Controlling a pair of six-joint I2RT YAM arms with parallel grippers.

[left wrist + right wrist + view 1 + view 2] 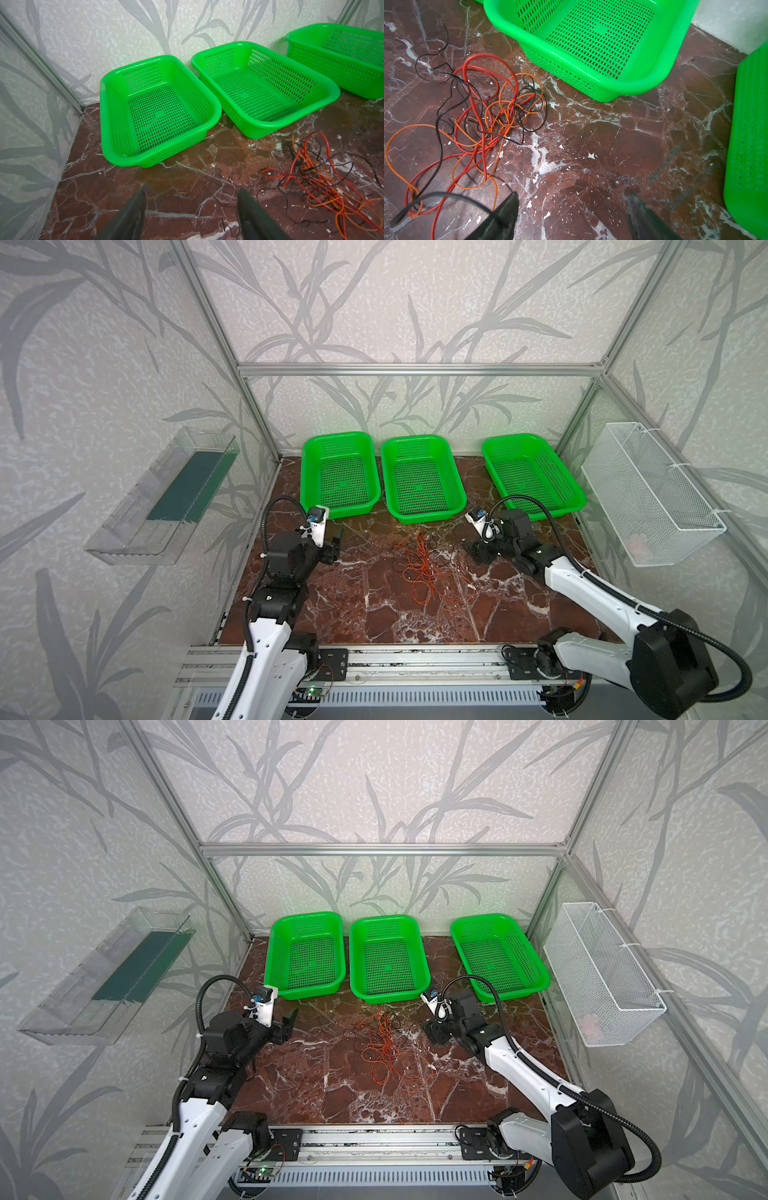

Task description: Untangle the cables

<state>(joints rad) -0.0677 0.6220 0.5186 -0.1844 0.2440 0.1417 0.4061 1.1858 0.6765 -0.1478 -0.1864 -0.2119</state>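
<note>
Left gripper (192, 189) jaws wide apart, empty, right gripper (573, 194) jaws wide apart, black strand (446, 195) against one finger (504, 212), tangled cables (506, 117) between them on table (612, 145).

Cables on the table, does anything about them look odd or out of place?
Yes. The cables lie in one knotted orange, red and black heap on the table before the middle basket, and one black strand seems draped against a finger of the open right claw.
</note>
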